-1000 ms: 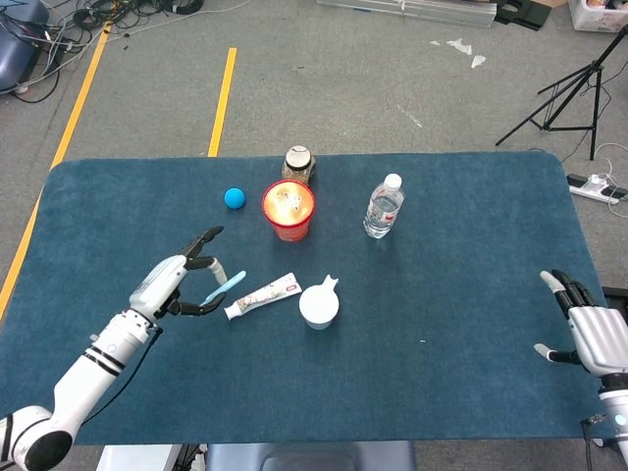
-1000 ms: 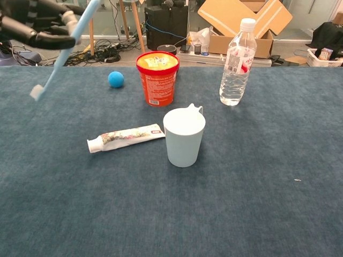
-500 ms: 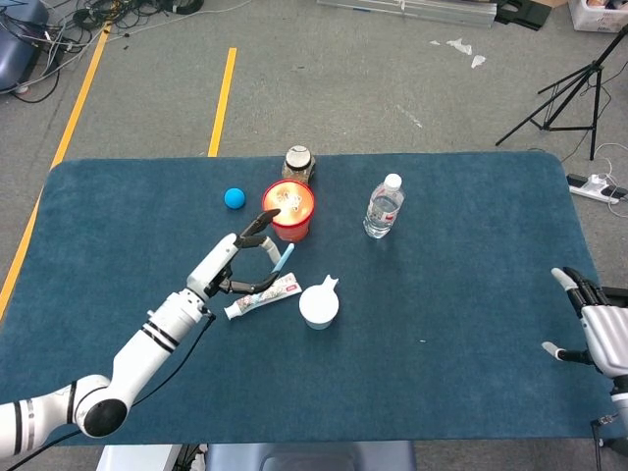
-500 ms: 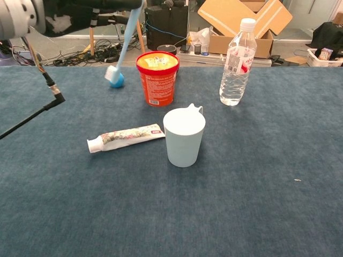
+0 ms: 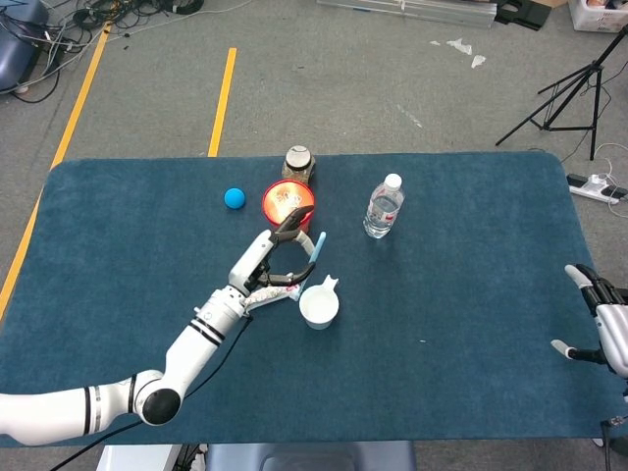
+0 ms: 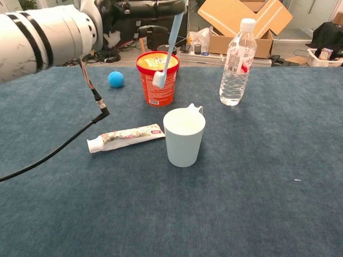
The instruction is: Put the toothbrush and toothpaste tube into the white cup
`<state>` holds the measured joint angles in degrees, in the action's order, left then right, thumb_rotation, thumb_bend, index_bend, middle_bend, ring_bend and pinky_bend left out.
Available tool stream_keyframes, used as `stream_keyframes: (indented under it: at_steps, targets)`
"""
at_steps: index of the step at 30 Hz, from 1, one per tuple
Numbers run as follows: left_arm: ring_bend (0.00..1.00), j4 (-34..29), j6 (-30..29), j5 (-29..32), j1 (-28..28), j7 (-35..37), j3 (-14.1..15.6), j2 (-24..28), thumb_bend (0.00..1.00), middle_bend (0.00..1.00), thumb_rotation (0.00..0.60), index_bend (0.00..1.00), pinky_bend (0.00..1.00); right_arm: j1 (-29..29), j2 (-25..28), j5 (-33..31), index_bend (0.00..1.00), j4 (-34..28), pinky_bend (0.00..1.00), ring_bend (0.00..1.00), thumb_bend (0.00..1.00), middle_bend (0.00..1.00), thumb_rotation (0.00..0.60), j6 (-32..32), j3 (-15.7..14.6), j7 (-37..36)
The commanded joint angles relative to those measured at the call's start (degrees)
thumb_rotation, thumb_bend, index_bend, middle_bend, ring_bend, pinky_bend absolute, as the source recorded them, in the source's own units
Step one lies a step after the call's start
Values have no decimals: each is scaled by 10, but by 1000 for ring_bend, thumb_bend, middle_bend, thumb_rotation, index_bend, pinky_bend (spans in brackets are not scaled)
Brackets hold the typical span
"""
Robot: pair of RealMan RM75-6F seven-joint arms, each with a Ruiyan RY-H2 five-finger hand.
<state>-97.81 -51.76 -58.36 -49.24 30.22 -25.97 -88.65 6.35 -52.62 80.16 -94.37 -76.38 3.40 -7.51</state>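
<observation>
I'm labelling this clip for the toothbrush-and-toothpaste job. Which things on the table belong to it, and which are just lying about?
Part of the job:
- toothbrush, held by the left hand
- toothpaste tube, lying beside the cup
- white cup

Lying about:
- orange tub
- blue ball
- water bottle
- jar behind the tub

In the head view the left hand covers most of the tube at centre left; the brush shows only as a short blue strip past the fingers; the right hand is cut by the right edge, its grip unreadable. In the chest view the top edge crops the left hand and the brush's upper end; the bottle label is too small to read; the desk runs off every side but the far one.
</observation>
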Motion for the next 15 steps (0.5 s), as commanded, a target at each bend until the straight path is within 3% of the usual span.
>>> stream_keyframes:
  at_steps: [1, 8, 15]
  targets:
    - [0, 34, -20, -1, -8, 2, 1, -40, 363, 64, 600, 613, 0, -2, 3, 0, 56, 1, 576, 133, 0, 95, 600, -3, 1, -7]
    - [0, 94, -54, -26, -7, 14, 9, -106, 363, 66, 600, 608, 0, -6, 9, -3, 56, 5, 576, 133, 0, 95, 600, -6, 4, -24]
    - [0, 120, -56, -41, 0, 39, 14, -136, 363, 66, 600, 606, 0, -7, 11, -8, 56, 6, 576, 133, 0, 95, 600, -4, 7, -27]
